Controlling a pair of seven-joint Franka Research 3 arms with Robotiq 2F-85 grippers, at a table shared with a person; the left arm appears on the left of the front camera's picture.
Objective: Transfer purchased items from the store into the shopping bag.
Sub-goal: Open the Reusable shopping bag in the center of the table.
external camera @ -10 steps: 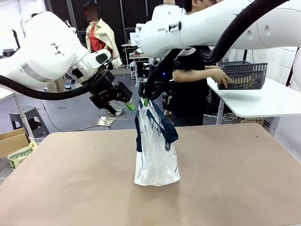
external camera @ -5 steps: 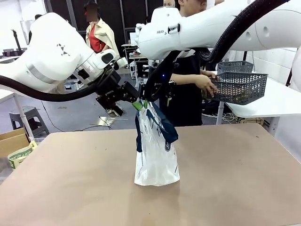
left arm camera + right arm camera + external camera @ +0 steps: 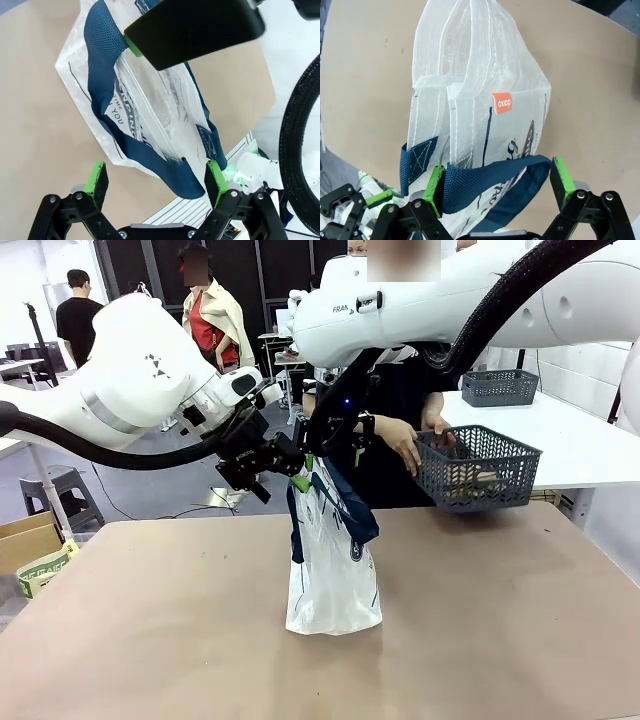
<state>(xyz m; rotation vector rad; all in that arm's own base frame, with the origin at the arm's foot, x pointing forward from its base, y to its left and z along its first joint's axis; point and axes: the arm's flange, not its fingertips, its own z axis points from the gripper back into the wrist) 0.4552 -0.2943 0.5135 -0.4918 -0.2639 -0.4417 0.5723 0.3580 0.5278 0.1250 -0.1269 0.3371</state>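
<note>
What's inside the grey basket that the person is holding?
Through the mesh of the basket, a few small packages show low inside, brownish and pale. The lattice walls cover most of them, so their number and kind stay unclear.

A robotics lab: a white left arm (image 3: 130, 390) and right arm (image 3: 480, 300) hang over a plain brown counter (image 3: 150, 640). Beyond it, a white work table (image 3: 575, 455) stands far right, a stool (image 3: 62, 488) and cardboard box (image 3: 25, 538) left.

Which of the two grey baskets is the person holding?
The nearer basket, held up by the person's hand; the other basket sits on the white table behind.
</note>
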